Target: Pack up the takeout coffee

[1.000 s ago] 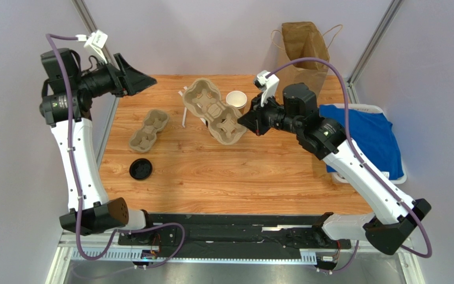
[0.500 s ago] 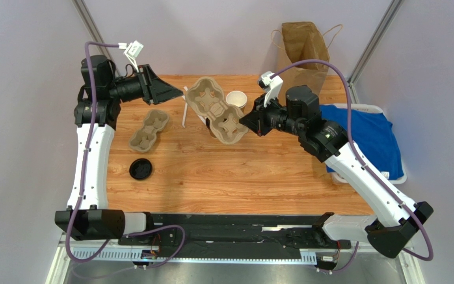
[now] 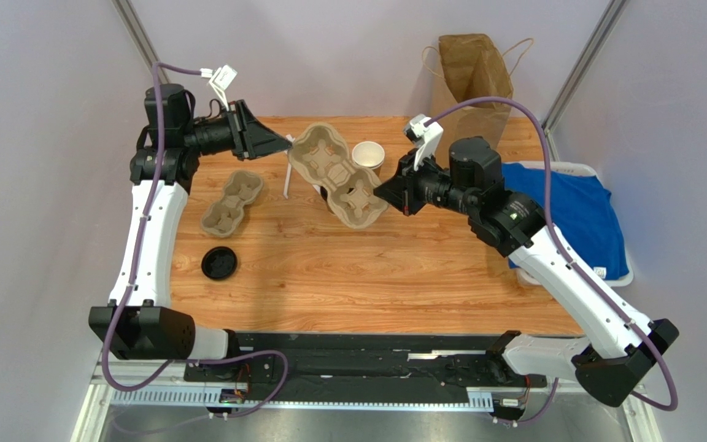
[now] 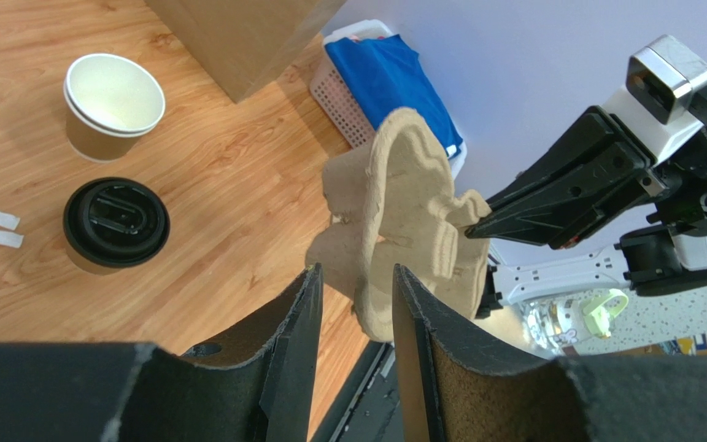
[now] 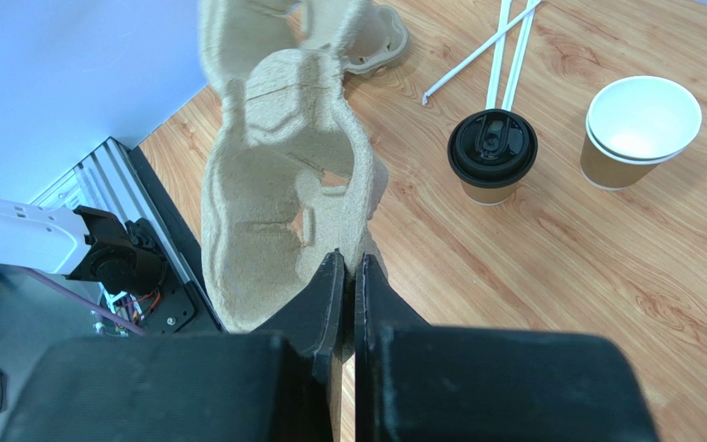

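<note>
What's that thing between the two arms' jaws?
A pulp cup carrier, held aloft: right jaws shut on one edge, left jaws around the opposite edge. The top and left wrist views show it.

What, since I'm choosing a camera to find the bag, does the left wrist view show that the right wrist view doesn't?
Only the left wrist view: the paper bag and the blue cloth. Only the right wrist view: the small carrier on the table. Both: the large carrier pinched by the right hand, the lidded coffee and the open cup.
</note>
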Controlling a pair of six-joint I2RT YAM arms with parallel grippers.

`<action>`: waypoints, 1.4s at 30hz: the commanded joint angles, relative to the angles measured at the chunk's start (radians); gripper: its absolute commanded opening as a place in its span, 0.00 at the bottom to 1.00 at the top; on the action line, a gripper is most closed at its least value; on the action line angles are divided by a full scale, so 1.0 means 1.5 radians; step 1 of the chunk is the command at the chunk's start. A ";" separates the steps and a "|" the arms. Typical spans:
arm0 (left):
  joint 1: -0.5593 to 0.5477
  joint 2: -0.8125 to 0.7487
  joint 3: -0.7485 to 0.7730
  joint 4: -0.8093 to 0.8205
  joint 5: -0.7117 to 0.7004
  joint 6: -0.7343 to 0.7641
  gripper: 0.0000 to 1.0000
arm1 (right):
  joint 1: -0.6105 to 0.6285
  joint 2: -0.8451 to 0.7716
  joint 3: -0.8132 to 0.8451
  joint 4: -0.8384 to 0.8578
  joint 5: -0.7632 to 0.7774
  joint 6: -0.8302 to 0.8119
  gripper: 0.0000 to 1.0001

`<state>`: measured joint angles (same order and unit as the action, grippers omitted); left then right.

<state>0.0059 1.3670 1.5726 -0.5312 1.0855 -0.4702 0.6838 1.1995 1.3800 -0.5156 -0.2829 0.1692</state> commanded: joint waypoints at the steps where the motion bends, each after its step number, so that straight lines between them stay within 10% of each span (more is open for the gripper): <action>1: -0.001 0.011 0.006 -0.005 -0.008 0.007 0.42 | -0.003 -0.025 -0.005 0.035 -0.011 0.001 0.00; 17: -0.034 0.014 0.005 -0.014 0.023 0.022 0.29 | -0.003 -0.027 -0.012 0.033 -0.020 -0.002 0.00; 22: -0.034 0.015 0.009 -0.028 0.013 0.037 0.00 | -0.003 -0.026 -0.007 0.027 -0.022 -0.009 0.01; 32: -0.033 0.028 0.041 -0.087 -0.002 0.096 0.00 | -0.170 0.004 0.138 -0.151 -0.052 -0.144 0.84; 42: -0.033 0.019 0.021 -0.102 -0.017 0.133 0.00 | -0.405 0.190 0.369 -0.283 -0.042 -0.479 0.93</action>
<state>-0.0399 1.4101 1.5963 -0.6815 1.0592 -0.3149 0.1413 1.3712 1.8370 -0.8356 -0.3614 -0.2886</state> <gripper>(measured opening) 0.017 0.923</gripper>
